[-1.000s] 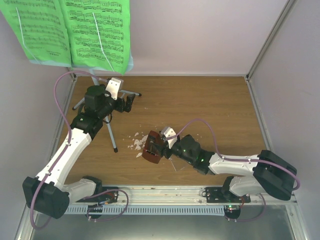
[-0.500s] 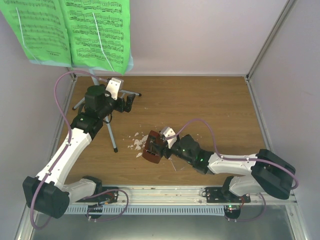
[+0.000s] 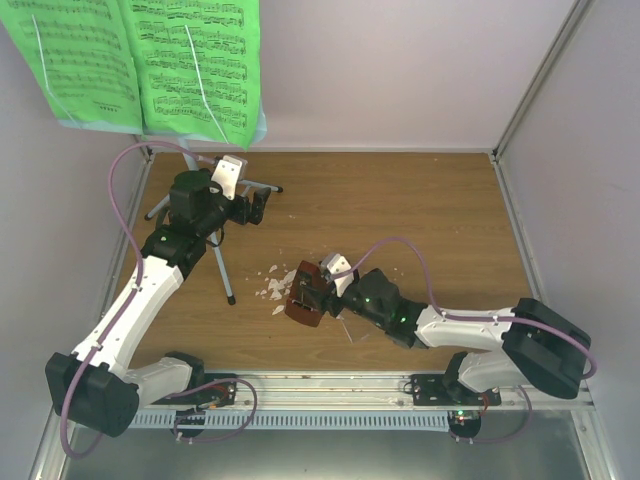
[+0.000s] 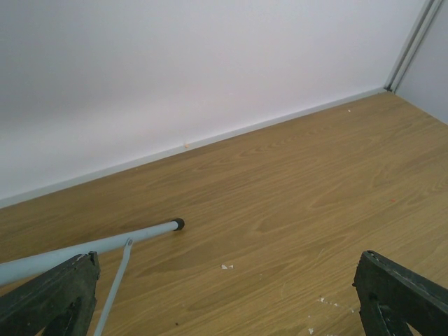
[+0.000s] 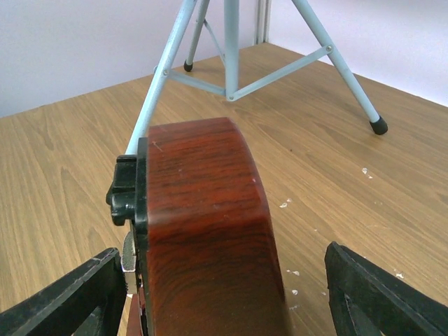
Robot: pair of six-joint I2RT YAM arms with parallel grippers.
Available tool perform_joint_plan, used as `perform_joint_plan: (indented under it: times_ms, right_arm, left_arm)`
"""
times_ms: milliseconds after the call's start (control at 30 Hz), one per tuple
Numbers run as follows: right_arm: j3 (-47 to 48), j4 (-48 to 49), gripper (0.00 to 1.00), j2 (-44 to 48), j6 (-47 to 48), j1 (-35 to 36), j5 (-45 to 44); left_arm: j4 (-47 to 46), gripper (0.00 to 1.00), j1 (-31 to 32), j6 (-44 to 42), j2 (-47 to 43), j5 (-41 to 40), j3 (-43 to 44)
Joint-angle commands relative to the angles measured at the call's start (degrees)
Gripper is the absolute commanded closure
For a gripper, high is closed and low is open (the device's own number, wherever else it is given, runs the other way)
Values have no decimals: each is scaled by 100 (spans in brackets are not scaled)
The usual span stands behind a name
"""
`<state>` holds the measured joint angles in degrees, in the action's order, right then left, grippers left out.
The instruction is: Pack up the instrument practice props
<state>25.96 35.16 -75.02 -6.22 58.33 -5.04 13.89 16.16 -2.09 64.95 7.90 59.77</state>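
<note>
The reddish-brown metronome (image 3: 302, 306) rests on the wooden table among white crumbs. My right gripper (image 3: 309, 292) is open around it. In the right wrist view the metronome (image 5: 203, 210) fills the space between the fingers of that gripper (image 5: 224, 297), close to the left finger and with a clear gap to the right one. The music stand (image 3: 224, 268) stands at the back left on its tripod legs, carrying the green sheet music (image 3: 140, 60). My left gripper (image 3: 254, 207) hovers open beside the stand's legs, holding nothing. One stand leg (image 4: 105, 241) lies just left of the left gripper (image 4: 224, 308).
White crumbs (image 3: 272, 285) are scattered left of the metronome, and a few more crumbs (image 4: 225, 266) show in the left wrist view. White walls close the table at the back and both sides. A metal rail (image 3: 340, 385) runs along the near edge.
The right gripper's jaws have widened slightly around the metronome and its arm has shifted a little left. The left arm has not moved.
</note>
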Motion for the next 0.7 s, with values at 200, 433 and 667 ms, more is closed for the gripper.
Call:
perform_joint_plan:
  times_ms: [200,433,667]
  right_arm:
    - [186,5,21,-109,-81,-93,-225]
    - [191,4,19,-118,-99,-93,-226]
    - [208,-27,11,-86,-94,-93,-216]
  left_arm:
    - [-303,1,51,-4,14,15,-28]
    - [-307,1,51,-11,5,16,-29]
    - [-301,1,51,-11,0,11,-34]
